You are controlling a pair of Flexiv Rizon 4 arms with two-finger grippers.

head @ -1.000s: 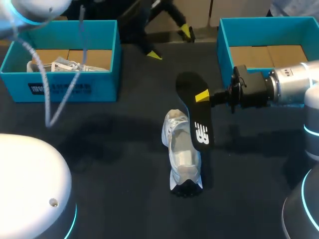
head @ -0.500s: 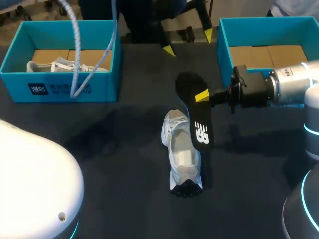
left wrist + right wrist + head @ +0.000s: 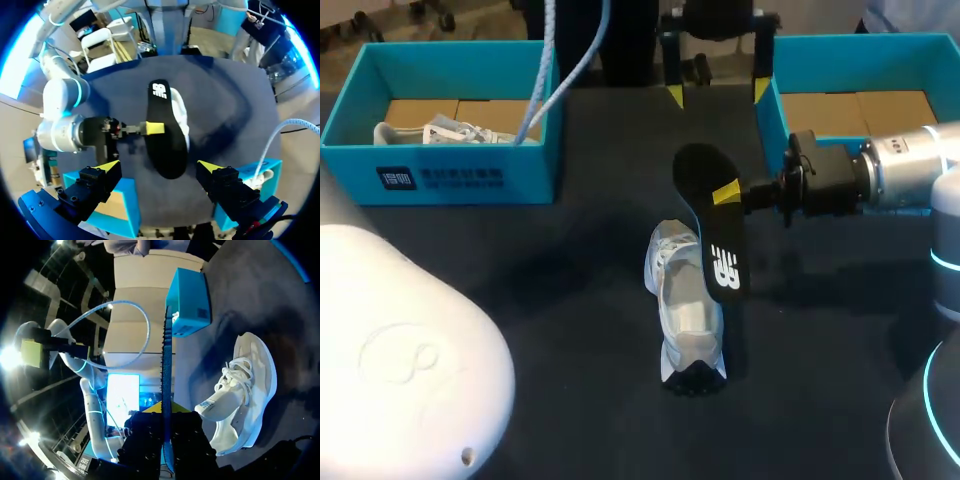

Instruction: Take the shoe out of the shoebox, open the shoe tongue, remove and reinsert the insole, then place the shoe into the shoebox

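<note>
two steps of the task look done: the shoe [image 3: 682, 305] is out of its box and the insole [image 3: 713, 240] is out of the shoe. as i judge it, the step in hand is the turn from removing to reinserting. the right gripper [image 3: 725, 193] is clamped on the insole about midway along its side, a yellow finger on each face. it holds the insole off the table [image 3: 570, 300], tilted, just beside and partly over the shoe. in the right wrist view the insole [image 3: 166, 340] runs edge-on straight out from between the fingers.

the shoe rests near the middle of the table, lengthwise between the far and near edges. the left gripper [image 3: 717, 92] hangs high over the far edge with its fingers spread wide and nothing in them, looking down on both insole and shoe.

the next move likely calls for lowering one end of the insole into the shoe's opening and sliding it flat. the left gripper could come down to steady the shoe or hold the tongue back. a thin, bendy insole may buckle or catch on the collar.

the surface is dark cloth. the left shoebox [image 3: 440, 180] stands at the far left corner with a second shoe [image 3: 450, 132] in it. the right shoebox [image 3: 770, 80] stands at the far right corner, showing a cardboard floor. dark cloth shows all round the shoe, so i expect room for both arms.
</note>
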